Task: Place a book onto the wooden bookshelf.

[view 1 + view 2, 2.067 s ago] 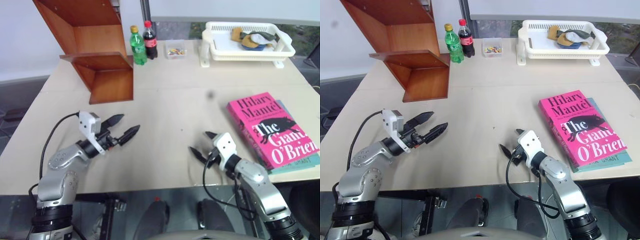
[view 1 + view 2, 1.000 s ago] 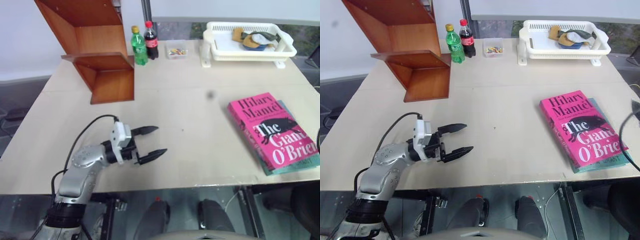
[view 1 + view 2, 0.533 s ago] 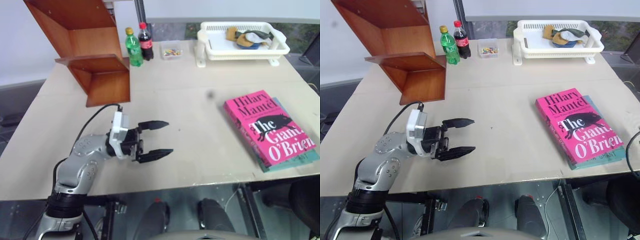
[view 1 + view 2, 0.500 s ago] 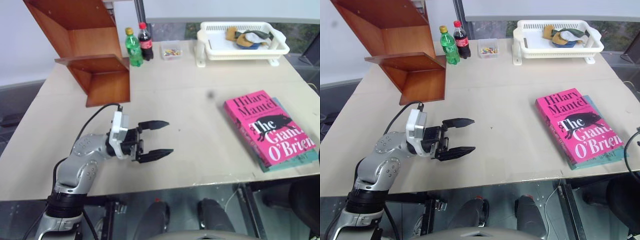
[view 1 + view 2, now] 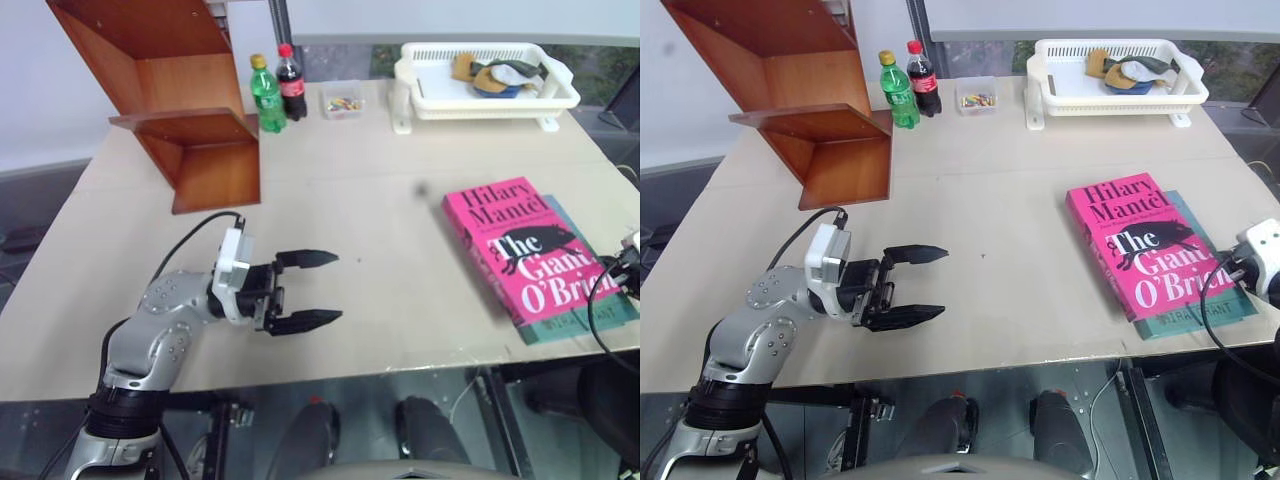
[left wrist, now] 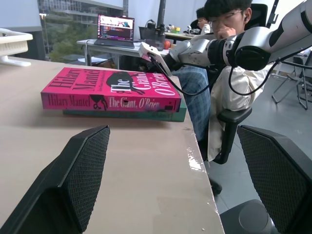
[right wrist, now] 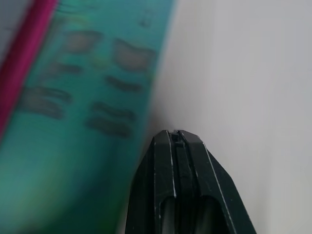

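Observation:
The pink book (image 5: 520, 245) lies flat on a teal-green book (image 5: 1200, 318) near the table's right edge. My right gripper (image 5: 1232, 266) is shut and empty, low at the books' right side; in the right wrist view its tip (image 7: 174, 134) sits just off the teal cover (image 7: 73, 122). Out over the bare table at the left front, my left gripper (image 5: 320, 288) is open and points level toward the book (image 6: 112, 87), well short of it. The wooden bookshelf (image 5: 190, 110) stands at the far left corner.
A green bottle (image 5: 266, 95) and a cola bottle (image 5: 292, 82) stand just right of the shelf, beside a small clear box (image 5: 343, 102). A white basket (image 5: 485, 85) with cloths sits at the far right. A person (image 6: 229, 29) sits beyond the table's right edge.
My right arm has come into view at the right edge and dropped beside the books, with its gripper shut. The pink book seems nudged slightly left on the teal one. The left gripper stays open.

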Available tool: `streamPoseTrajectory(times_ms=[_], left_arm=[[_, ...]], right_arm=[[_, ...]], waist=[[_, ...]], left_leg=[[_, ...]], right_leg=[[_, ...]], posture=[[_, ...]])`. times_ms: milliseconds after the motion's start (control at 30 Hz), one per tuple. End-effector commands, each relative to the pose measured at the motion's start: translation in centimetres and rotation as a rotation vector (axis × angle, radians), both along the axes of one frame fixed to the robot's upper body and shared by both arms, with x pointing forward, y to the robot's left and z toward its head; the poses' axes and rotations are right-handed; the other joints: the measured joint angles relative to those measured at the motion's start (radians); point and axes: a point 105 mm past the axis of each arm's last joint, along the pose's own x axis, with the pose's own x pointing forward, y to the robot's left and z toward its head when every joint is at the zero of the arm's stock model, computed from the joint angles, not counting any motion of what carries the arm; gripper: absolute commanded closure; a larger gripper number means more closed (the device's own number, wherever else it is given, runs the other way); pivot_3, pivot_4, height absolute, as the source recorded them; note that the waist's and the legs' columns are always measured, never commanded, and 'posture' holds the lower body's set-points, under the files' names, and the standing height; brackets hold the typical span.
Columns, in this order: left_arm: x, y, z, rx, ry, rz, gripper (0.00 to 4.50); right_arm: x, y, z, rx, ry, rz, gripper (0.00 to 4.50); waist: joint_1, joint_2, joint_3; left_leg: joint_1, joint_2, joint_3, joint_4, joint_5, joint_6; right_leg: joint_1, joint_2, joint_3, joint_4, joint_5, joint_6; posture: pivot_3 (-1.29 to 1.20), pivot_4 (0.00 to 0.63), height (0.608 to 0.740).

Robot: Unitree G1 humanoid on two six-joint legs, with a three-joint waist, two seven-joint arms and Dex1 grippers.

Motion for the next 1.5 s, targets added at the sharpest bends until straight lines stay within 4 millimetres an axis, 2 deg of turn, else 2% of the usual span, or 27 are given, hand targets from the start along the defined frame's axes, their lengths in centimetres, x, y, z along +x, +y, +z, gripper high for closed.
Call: streamPoseTrajectory(times_ms=[33,300,767,967,1300,1500], left_arm=[[-0.5,-0.2,1.0,0.002,-0.057,-0.022,0.00],[-0.4,-0.2,0.7,0.019,-0.065,-0.031,0.00],[0.1,0.3,0.6,0.030,-0.075,0.037,0.00],[0.5,1.2,0.0,0.063,-0.067,0.135,0.00],[0.6,1.4,-0.3,0.061,-0.058,0.200,0.00],[1.3,1.3,-0.1,0.045,-0.040,0.252,0.00]], right_arm=[[0.2,1.5,-0.2,0.001,0.022,0.095,4.41],[1.1,3.5,0.3,0.002,0.000,0.185,4.41],[3.7,11.0,-0.6,0.119,-0.078,0.306,4.41],[4.7,12.9,-1.5,0.146,-0.087,0.258,4.41],[3.8,14.9,-2.7,0.224,-0.084,0.180,4.41],[3.5,17.1,-2.7,0.254,-0.086,0.202,4.41]], waist=[[0.000,0.000,0.000],[-0.003,0.000,0.000],[-0.003,0.000,0.000],[-0.004,-0.001,0.000],[-0.003,-0.001,-0.001],[-0.004,-0.002,-0.001]], left_leg=[[0.000,0.000,0.000,0.000,0.000,0.000],[0.001,0.001,0.000,0.000,0.000,0.000],[0.001,0.001,0.000,0.000,0.000,0.000],[0.001,0.001,0.001,0.000,0.000,0.000],[0.002,0.002,0.000,0.000,0.000,0.000],[0.002,0.003,0.000,0.000,0.000,0.000]], right_leg=[[0.000,0.000,0.000,0.000,0.000,0.000],[0.000,0.000,0.000,0.000,0.000,0.000],[0.000,0.001,0.001,0.001,0.000,0.000],[0.000,0.001,0.002,0.001,0.000,0.000],[0.000,0.002,0.002,0.001,0.000,0.000],[0.000,0.003,0.002,0.001,0.000,0.000]], posture=[[0.00,0.150,0.740],[0.00,0.150,0.740],[0.00,0.150,0.740],[0.00,0.150,0.740],[0.00,0.150,0.740],[0.00,0.150,0.740]])
